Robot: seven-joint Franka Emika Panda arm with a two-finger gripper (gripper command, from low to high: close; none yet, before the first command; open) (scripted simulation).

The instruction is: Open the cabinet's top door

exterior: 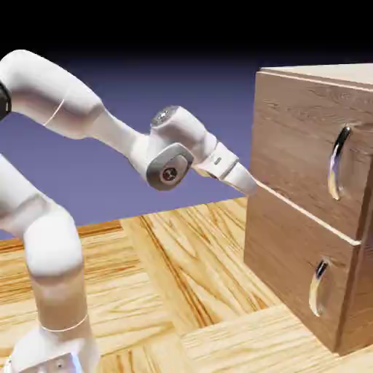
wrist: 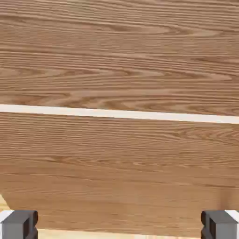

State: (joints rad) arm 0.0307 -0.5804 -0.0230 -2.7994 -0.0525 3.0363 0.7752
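Observation:
The light-brown wood-grain cabinet stands at the exterior view's right. Its top door is shut and carries a curved silver handle near its right side. My gripper reaches the front's left edge at the height of the seam between the two panels, well left of the handle. In the hand view, wood fills the picture, crossed by a pale seam. I cannot tell which side of it is the top door. My gripper is open, its fingertips far apart with nothing between them.
The shorter lower panel has its own silver handle. The wooden table runs under the arm and up to the cabinet's base.

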